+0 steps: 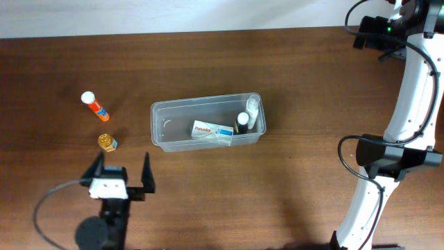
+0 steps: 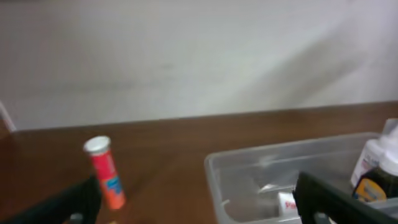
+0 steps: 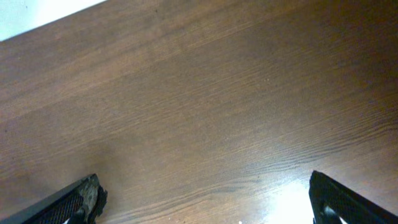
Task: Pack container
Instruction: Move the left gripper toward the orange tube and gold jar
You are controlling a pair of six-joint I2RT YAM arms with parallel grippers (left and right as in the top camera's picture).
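The clear plastic container (image 1: 201, 102) stands mid-table. It holds a white Panadol box (image 1: 211, 130), a dark bottle with a white cap (image 1: 242, 122) and a pale bottle (image 1: 252, 105). An orange tube with a white cap (image 1: 95, 105) and a small amber bottle (image 1: 106, 142) lie on the table to its left. My left gripper (image 1: 122, 165) is open and empty, just in front of the amber bottle. The left wrist view shows the tube (image 2: 104, 171), the container (image 2: 273, 158) and my open fingers (image 2: 199, 208). My right gripper (image 1: 364, 31) is at the far right back, open over bare wood (image 3: 208, 205).
The table is dark brown wood (image 1: 312, 90) with a white wall behind it (image 2: 199, 56). The right arm's white links (image 1: 409, 104) run along the right edge. A grey cable (image 1: 48, 208) loops near the left gripper.
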